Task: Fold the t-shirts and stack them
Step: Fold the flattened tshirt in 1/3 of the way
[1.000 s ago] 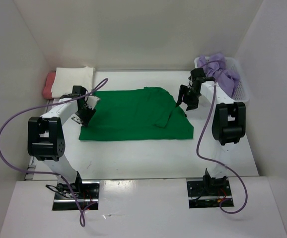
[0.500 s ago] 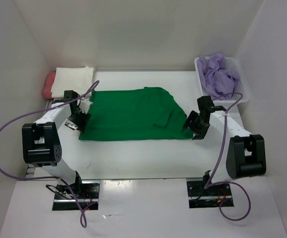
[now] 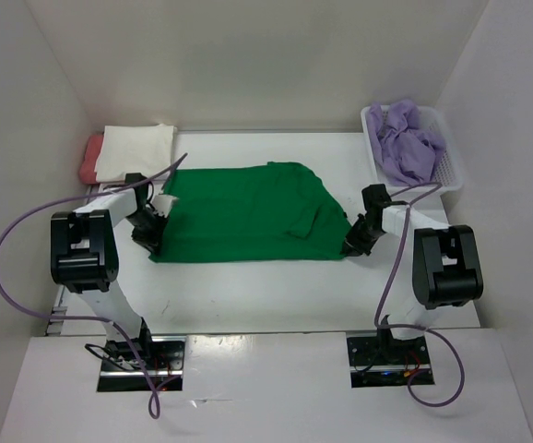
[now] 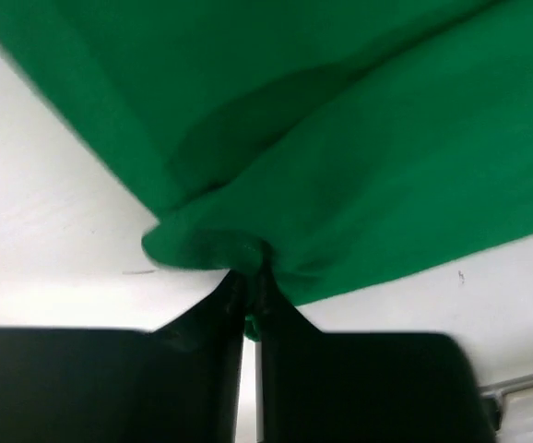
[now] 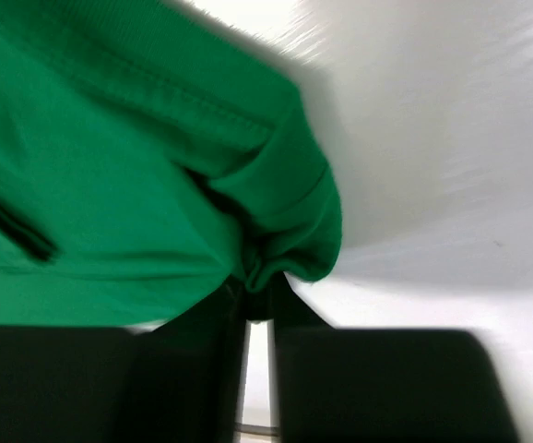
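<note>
A bright green t-shirt lies spread across the middle of the table. My left gripper is shut on its near left corner, green cloth bunched between the jaws. At the near right corner my right gripper is shut on a pinched fold of the same shirt. A cream-white shirt lies folded on a salmon-red one at the far left. The lavender-purple shirt sits crumpled in the basket.
A white mesh basket stands at the far right against the wall. White walls enclose the table on three sides. Purple cables loop from both arms down toward the bases at the near edge.
Both grippers came down to the shirt's near corners and closed on the cloth. The right arm swung from the far right edge to the near right corner.
</note>
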